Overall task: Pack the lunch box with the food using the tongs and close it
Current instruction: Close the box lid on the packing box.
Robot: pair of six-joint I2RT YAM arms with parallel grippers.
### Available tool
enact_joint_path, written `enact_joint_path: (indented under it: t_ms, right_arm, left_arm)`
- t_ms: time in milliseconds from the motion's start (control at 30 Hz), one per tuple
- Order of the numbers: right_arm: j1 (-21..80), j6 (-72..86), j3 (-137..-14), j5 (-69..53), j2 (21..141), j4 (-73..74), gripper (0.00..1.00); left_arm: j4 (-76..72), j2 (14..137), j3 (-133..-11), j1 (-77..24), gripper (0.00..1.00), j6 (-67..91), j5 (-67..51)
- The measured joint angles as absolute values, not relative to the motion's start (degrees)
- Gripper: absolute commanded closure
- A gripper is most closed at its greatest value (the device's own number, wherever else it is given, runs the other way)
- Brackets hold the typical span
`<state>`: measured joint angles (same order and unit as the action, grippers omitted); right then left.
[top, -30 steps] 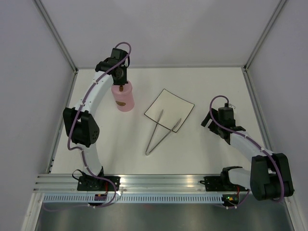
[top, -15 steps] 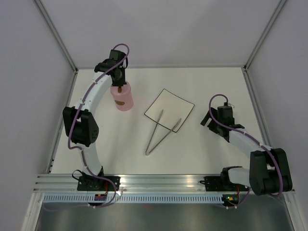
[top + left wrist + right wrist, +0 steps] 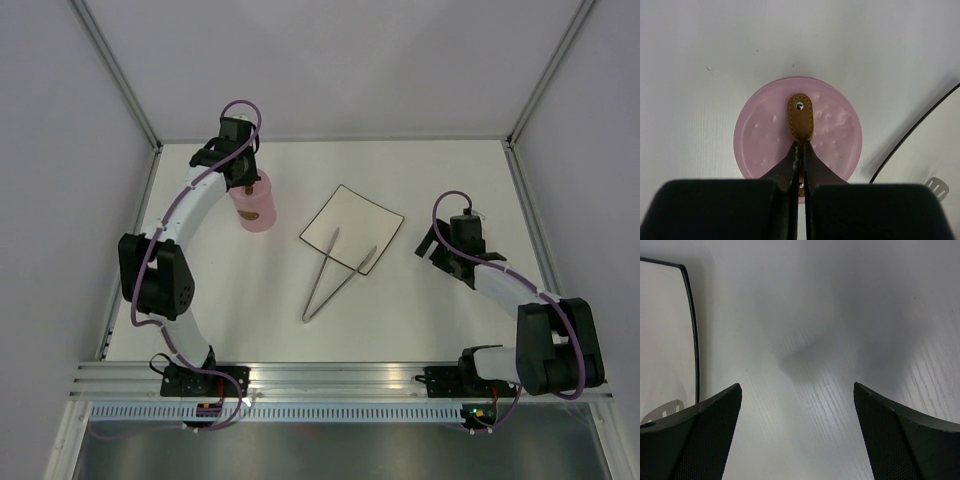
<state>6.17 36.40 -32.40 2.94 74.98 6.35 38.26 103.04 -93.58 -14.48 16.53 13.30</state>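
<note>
**A:** Which step are you on?

**B:** The closing, I judge. My left end effector (image 3: pixel 800 145) is pressed together on the brown leather-like strap handle (image 3: pixel 800 116) of the round pink lid (image 3: pixel 765 137). The lid lies on top of the tall pink cylindrical lunch box (image 3: pixel 257 213), which stands in the upper left of the overhead frame, well apart from the plate.

**A:** And the food?

**B:** I see none of it anywhere. The flat square white plate with a thin dark rim (image 3: pixel 360 212) is bare at the centre of the frame, so I take the pieces to be inside the box, though I cannot see in.

**A:** What does the next move call for?

**B:** Making sure the lid sits level all round, then spreading the fingers off the handle and lifting straight up so the box isn't dragged or tipped. Whether the lid is fully seated I cannot tell from here.

**A:** Your other arm?

**B:** My right end effector (image 3: pixel 797 390) is spread wide and holds nothing. It hangs over the bare white surface (image 3: pixel 420 320), to the right of the plate.

**A:** Count everything.

**B:** One lunch box, one lid with one handle, one plate. One pair of long thin silvery metal tongs (image 3: pixel 322 272) lies in a narrow V, its tips on the plate's lower edge and its joined end on the surface toward the bottom of the frame. Food pieces in view: none.
</note>
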Motion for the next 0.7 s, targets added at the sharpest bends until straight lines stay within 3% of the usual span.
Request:
enact_joint_path:
  t_ms: [367,433,467,600,700]
  right_arm:
    - [6.2,36.6,-38.7,1.1,75.1,6.0,0.02]
    - [6.2,36.6,-41.6,1.1,75.1,6.0,0.02]
    - [6.2,36.4,-42.8,1.1,75.1,6.0,0.02]
    - [6.2,35.8,-48.0,1.3,75.1,5.3,0.02]
    - [6.2,35.5,-50.1,1.2,75.0,4.5,0.02]
  left_arm:
    - [29.8,97.4,-83.7,-14.2,0.87,20.6,13.1]
    - [28.9,97.0,-82.9,-14.1,0.73,21.1,12.8]
    - [28.4,96.8,-82.5,-14.0,0.61,21.5,12.6]
    - [26.9,96.4,-81.8,-14.0,0.4,21.9,12.3]
    - [26.6,96.2,-81.6,-14.1,0.37,21.8,12.4]
